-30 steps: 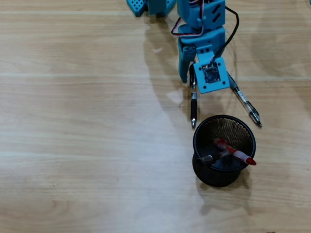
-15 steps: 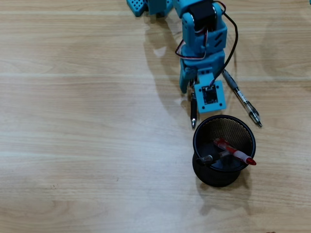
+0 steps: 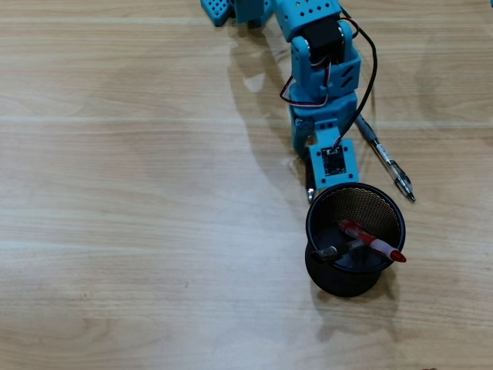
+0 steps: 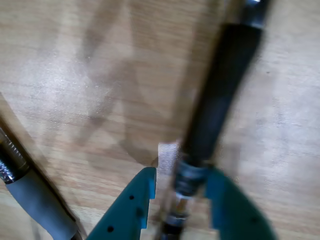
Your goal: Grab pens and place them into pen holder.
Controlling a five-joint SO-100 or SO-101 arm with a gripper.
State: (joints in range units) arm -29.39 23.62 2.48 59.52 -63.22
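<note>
surface: light wood-grain table (image 3: 115,231) | light: soft glare, faint shadows

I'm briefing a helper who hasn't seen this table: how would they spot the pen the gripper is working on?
Start at the black mesh pen holder in the overhead view; the blue arm reaches toward its far rim. The pen lies on the wood between the teal fingers of the gripper in the wrist view. Its black sleeve and clear end set it apart from the grey pen to the right and the red one in the cup.

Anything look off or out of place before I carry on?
Nothing looks damaged or spilled. The red pen leans across the pen holder, its tip poking over the rim. The gripper straddles a black pen; another pen lies on the table.
</note>
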